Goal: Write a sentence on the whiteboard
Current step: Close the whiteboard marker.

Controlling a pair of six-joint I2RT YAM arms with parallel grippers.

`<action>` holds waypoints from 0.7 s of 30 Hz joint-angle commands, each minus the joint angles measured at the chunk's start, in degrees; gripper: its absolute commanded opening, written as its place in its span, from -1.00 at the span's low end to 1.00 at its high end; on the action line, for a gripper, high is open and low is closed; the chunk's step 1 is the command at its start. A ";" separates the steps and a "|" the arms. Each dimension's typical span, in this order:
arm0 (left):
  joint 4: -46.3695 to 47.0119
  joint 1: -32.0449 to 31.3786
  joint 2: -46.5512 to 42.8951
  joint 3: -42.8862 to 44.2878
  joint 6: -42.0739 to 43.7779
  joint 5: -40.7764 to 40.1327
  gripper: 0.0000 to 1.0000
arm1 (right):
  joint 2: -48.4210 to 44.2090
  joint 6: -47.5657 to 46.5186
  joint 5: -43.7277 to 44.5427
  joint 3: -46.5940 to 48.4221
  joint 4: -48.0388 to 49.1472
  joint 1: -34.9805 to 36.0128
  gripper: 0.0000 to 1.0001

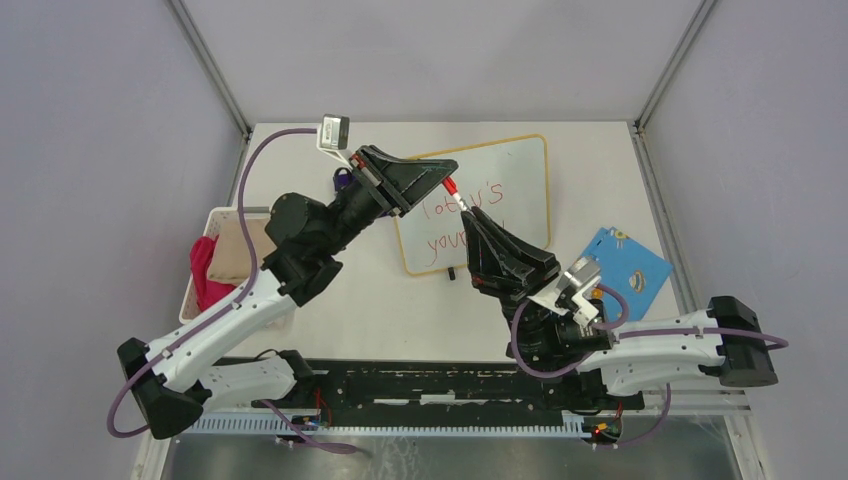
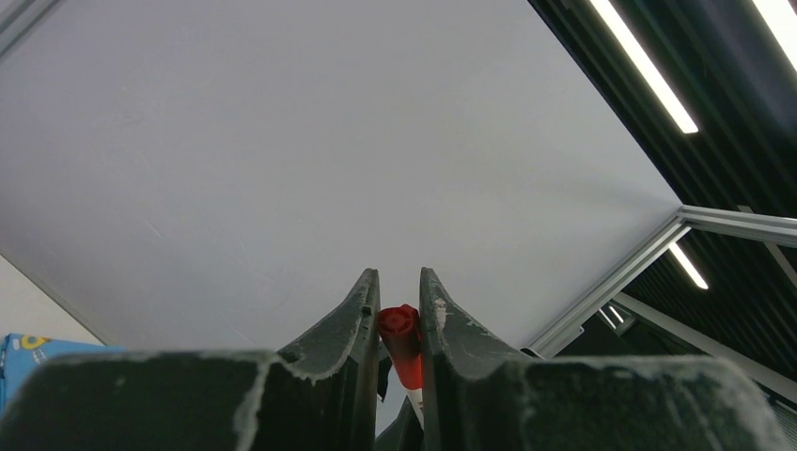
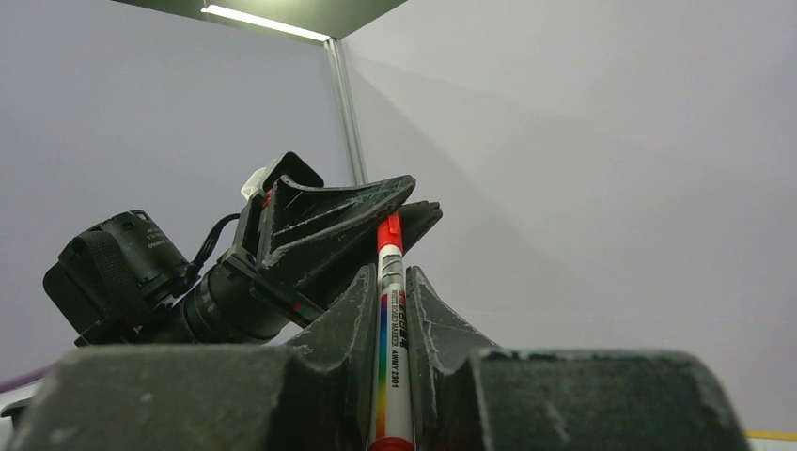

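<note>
Yellow-framed whiteboard (image 1: 522, 165) lies beneath right end effector (image 1: 467, 214) and its marker (image 3: 391, 329), apparently apart.

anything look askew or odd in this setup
The whiteboard lies askew, turned out of line with the edges of the table. Also odd: the marker is held up off the board, gripped by the right tool, with its red end between the fingers of the left tool.

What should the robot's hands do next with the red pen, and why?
Probably push the left gripper straight toward the right gripper. It pinches the red cap, while the right gripper grips the marker, so the cap should slip off.
</note>
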 commanded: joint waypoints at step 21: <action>0.18 -8.20 -0.64 -3.82 2.68 -0.31 -0.96 | 4.20 -0.52 5.41 4.26 1.00 -4.15 -1.00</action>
